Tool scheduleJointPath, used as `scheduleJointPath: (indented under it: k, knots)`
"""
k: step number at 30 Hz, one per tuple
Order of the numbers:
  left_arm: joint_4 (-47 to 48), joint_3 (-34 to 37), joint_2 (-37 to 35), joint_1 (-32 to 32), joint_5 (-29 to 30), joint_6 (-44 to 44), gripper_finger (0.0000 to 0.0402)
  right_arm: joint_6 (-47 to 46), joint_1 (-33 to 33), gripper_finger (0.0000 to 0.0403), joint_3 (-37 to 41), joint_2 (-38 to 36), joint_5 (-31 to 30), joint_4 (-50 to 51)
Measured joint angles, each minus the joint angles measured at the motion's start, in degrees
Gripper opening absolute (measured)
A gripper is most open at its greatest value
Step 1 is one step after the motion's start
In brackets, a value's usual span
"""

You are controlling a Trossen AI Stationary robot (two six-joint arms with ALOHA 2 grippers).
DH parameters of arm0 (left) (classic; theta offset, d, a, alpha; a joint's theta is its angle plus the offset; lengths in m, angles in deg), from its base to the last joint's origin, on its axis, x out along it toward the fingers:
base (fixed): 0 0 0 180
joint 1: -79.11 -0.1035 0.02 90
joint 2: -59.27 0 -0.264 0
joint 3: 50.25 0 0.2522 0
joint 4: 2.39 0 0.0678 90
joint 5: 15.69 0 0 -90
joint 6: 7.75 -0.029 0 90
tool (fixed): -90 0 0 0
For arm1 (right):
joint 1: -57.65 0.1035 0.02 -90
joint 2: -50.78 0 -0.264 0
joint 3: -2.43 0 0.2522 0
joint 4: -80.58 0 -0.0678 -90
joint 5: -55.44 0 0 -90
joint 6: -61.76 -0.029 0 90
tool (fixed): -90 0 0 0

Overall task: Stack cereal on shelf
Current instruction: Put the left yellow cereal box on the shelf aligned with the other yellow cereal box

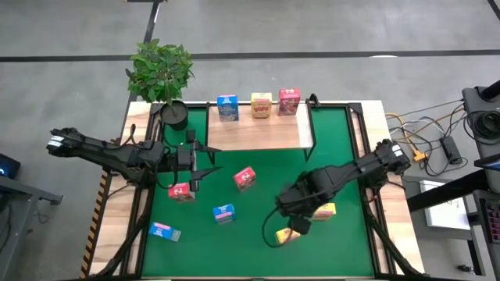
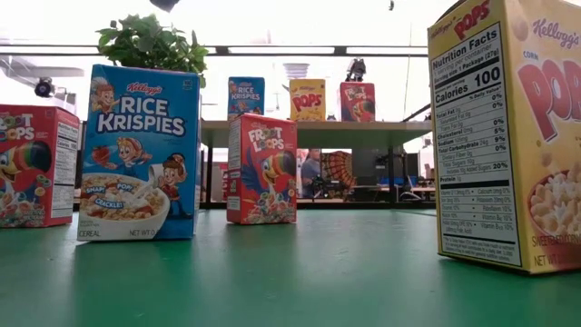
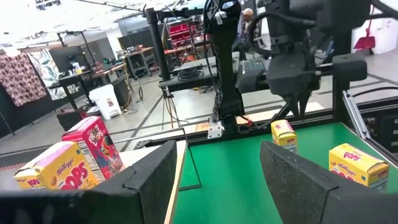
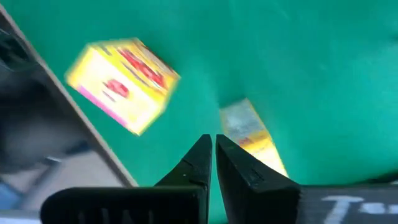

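Note:
The shelf [image 1: 258, 133] stands at the table's far side and carries a blue [image 1: 227, 107], a yellow [image 1: 261, 105] and a red cereal box [image 1: 288, 101], all upright. On the green mat are two red boxes [image 1: 244, 178] [image 1: 182, 192], two blue boxes [image 1: 223, 213] [image 1: 165, 231] and two yellow boxes [image 1: 324, 211] [image 1: 287, 235]. My left gripper [image 1: 208, 160] hovers open and level by the shelf's near left corner, nothing between its fingers [image 3: 292, 180]. My right gripper [image 4: 213, 149] is shut and points down, above the yellow boxes and clear of them.
A potted plant [image 1: 162, 74] stands at the table's far left corner beside the shelf. Black frame bars run along the mat's left and right sides. Free green mat lies between the shelf and the loose boxes. Cables and gear lie off the table's right edge.

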Motion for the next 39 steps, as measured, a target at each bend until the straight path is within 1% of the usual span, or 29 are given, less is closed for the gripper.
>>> scheduleJointPath:
  k: [1, 3, 5, 7, 10, 14, 18, 22, 25, 28, 33, 36, 39]
  knots:
    - [0.10, 0.00, 0.00, 0.00, 0.00, 0.00, 0.0215, 3.19, 0.68, 0.0012, 0.79, -0.06, -0.29, -0.16]
    - [0.18, 0.00, -0.01, -0.01, -0.01, 0.00, 0.0215, 8.75, 2.59, 0.0013, 2.21, -0.07, -2.73, -2.08]
    - [0.18, 0.00, 0.00, 0.00, -0.02, -0.07, 0.0215, 11.56, 4.38, 0.0014, 2.93, 0.11, -5.40, -5.95]
    - [0.20, 0.00, -0.02, 0.00, 0.00, -0.18, 0.0215, 12.79, 5.34, 0.0019, 3.07, 0.45, -6.15, -11.01]
    - [0.20, 0.00, 0.00, -0.02, 0.00, -0.44, 0.0215, 12.21, 5.41, 0.0041, 3.12, 0.59, -6.98, -15.46]
    - [-0.26, 0.00, -0.02, -0.01, -0.01, -0.83, 0.0215, 11.72, 5.97, 0.0092, 3.30, 0.63, -7.87, -18.28]
    - [-0.61, 0.00, -0.01, -0.01, 0.00, -1.49, 0.0215, 11.58, 7.58, 0.0158, 3.34, 1.95, -9.41, -21.40]
    - [-0.96, 0.00, 0.00, 0.00, 0.00, -1.51, 0.0215, 15.13, 9.52, 0.0221, 3.34, 4.27, -10.95, -22.56]
    - [-0.93, 0.00, -0.01, -0.01, 0.00, -1.51, 0.0215, 16.89, 10.57, 0.0259, 3.34, 5.80, -10.84, -23.23]
    - [-0.91, 0.00, -0.02, -0.02, 0.00, -1.53, 0.0215, 17.01, 10.75, 0.0287, 3.34, 7.22, -10.93, -22.38]
    - [-0.86, 0.00, -0.02, -0.02, 0.00, -1.51, 0.0215, 16.86, 10.83, 0.0310, 3.45, 8.30, -11.02, -19.80]
    - [-0.84, 0.00, -0.02, 0.00, -0.01, -1.30, 0.0215, 16.81, 10.85, 0.0308, 4.78, 8.30, -10.89, -20.46]
    - [-0.76, 0.00, -0.02, 0.00, 0.00, -1.03, 0.0215, 16.89, 10.84, 0.0298, 5.61, 8.30, -10.40, -19.99]
